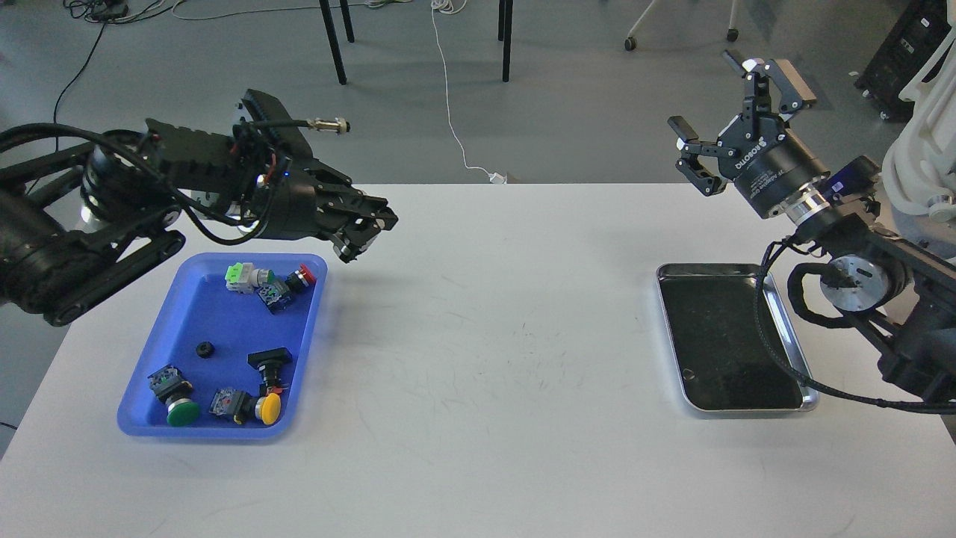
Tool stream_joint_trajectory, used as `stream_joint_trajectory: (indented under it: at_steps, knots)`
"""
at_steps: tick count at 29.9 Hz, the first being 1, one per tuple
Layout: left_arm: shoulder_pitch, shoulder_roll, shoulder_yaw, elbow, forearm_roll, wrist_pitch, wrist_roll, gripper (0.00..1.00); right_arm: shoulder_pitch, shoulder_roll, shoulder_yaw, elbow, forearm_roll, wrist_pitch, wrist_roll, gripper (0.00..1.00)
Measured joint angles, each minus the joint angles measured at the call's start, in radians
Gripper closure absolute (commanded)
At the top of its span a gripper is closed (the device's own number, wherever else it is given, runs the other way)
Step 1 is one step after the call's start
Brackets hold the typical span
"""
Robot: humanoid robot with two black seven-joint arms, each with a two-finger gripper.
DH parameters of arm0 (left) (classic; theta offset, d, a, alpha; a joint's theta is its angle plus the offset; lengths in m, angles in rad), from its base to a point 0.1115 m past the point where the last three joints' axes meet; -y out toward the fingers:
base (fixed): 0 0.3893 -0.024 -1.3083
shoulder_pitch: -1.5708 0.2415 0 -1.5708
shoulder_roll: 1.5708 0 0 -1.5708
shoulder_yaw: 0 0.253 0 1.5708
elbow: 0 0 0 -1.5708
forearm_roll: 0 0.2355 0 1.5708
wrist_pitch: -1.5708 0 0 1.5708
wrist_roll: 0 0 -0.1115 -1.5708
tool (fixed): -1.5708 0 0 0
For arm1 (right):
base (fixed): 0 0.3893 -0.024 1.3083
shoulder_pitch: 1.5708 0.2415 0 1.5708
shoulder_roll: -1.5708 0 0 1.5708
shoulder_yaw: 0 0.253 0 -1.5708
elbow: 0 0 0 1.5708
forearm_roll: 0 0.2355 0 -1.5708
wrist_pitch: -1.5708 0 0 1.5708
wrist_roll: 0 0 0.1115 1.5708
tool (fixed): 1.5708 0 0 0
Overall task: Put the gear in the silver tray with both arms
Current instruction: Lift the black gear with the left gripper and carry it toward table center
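Left gripper (366, 228) hovers over blue tray's (146, 415) far corner, fingers apparently closed, nothing visibly held. Right gripper (736, 123) spread wide, raised beyond silver tray (810, 400).

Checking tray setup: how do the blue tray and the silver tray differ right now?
The blue tray is matte plastic and holds push buttons and a small black gear; the silver tray is shiny metal with a dark floor and holds nothing. Blue sits left, silver right. Both are rectangular, rimmed, on the white table.
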Motion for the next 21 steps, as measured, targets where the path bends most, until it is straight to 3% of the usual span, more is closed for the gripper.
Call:
stream_joint_trajectory:
  at_steps: [10,21]
  knots:
    - [-0.045,-0.317,0.165,0.175,0.004,-0.011,0.0,0.83,0.22,-0.003,-0.223,0.0,0.003,-0.002,0.0,0.01]
    - [-0.053,-0.562,0.258,0.367,0.004,-0.004,0.0,0.82,0.254,0.005,-0.28,0.001,-0.008,-0.001,0.0,0.01]
